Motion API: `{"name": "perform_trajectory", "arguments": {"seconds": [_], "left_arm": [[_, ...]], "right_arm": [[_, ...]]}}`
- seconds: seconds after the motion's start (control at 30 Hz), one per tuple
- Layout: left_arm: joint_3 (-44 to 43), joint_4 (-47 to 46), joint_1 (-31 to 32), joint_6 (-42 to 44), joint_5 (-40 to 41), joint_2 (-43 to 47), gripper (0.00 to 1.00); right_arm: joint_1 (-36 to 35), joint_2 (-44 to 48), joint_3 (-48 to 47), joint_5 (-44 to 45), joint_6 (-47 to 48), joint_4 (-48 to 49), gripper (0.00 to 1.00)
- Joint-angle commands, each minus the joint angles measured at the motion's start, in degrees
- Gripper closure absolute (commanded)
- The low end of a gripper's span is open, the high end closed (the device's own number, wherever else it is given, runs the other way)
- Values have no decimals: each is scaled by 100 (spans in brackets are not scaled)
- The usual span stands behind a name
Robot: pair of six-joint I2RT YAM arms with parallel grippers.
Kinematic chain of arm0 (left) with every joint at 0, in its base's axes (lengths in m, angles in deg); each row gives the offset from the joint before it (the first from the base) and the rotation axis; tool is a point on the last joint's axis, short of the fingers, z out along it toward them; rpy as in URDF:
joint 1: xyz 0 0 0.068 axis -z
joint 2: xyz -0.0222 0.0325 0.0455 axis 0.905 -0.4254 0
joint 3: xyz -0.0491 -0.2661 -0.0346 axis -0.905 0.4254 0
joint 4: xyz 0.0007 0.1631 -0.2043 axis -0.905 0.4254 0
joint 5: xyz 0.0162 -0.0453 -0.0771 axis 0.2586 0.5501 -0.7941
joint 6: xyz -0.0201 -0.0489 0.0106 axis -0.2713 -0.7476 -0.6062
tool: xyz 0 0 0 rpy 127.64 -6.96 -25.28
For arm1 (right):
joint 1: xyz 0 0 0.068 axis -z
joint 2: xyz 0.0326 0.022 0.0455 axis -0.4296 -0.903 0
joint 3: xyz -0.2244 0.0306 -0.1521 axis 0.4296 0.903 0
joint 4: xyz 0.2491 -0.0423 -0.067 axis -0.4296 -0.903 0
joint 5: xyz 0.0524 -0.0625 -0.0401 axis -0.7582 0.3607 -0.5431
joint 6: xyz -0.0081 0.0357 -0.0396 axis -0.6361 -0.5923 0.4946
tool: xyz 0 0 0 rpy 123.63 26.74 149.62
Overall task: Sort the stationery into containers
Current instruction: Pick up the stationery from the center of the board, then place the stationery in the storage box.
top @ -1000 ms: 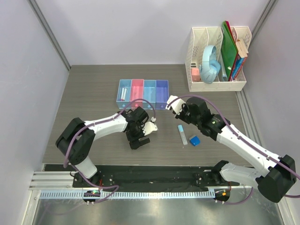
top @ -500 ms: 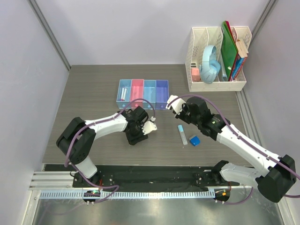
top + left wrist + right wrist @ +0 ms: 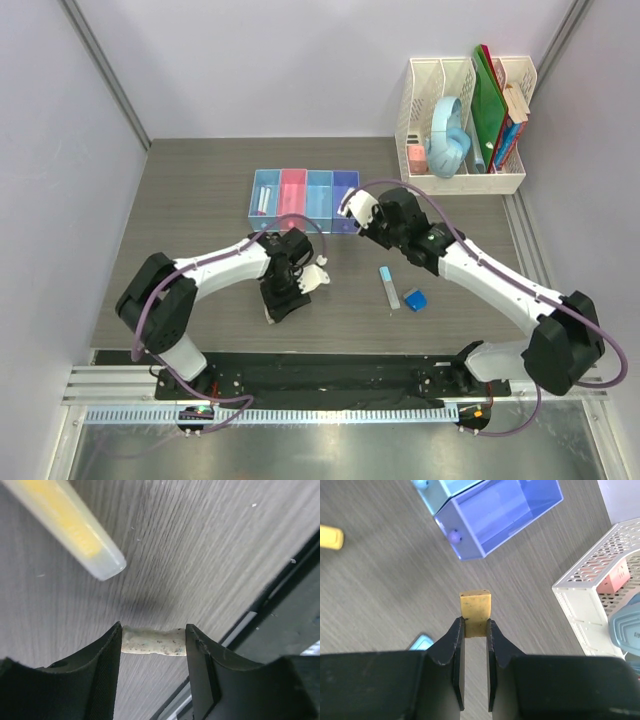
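My left gripper (image 3: 279,302) is shut on the small beige block (image 3: 153,641) and holds it just above the table, near the front edge. The yellow marker (image 3: 65,520) lies on the table beyond it. My right gripper (image 3: 352,211) is shut on the tiny orange block (image 3: 475,606) and holds it just in front of the purple-blue bin (image 3: 502,515), the right end of the row of four bins (image 3: 304,195). The thin white pen (image 3: 263,198) lies in the leftmost bin. The pale blue stick (image 3: 388,287) and the blue wedge (image 3: 414,299) lie on the table right of centre.
The white mesh file rack (image 3: 462,125) with headphones, green folders and books stands at the back right; its corner shows in the right wrist view (image 3: 600,595). A black rail (image 3: 330,372) runs along the table's front edge.
My right gripper has moved back and left with the orange block, closer to the purple-blue bin. My left gripper has shifted slightly toward the front edge with the beige block.
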Motion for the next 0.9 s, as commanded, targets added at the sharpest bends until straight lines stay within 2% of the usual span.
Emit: {"name": "perform_trajectory", "arguments": {"seconds": [0.0, 0.33, 0.63, 0.87], "left_arm": [[-554, 462, -12, -50, -176, 548, 54], [-1072, 515, -12, -50, -132, 681, 53], [-1442, 621, -12, -32, -79, 769, 52], [-1495, 612, -20, -6, -88, 927, 51]], "right_arm": [[147, -347, -595, -62, -124, 609, 99], [340, -1683, -1298, -404, -160, 1208, 98], [428, -3062, -2379, -492, -230, 1463, 99], [489, -3485, -2494, -431, -256, 1524, 98]]}}
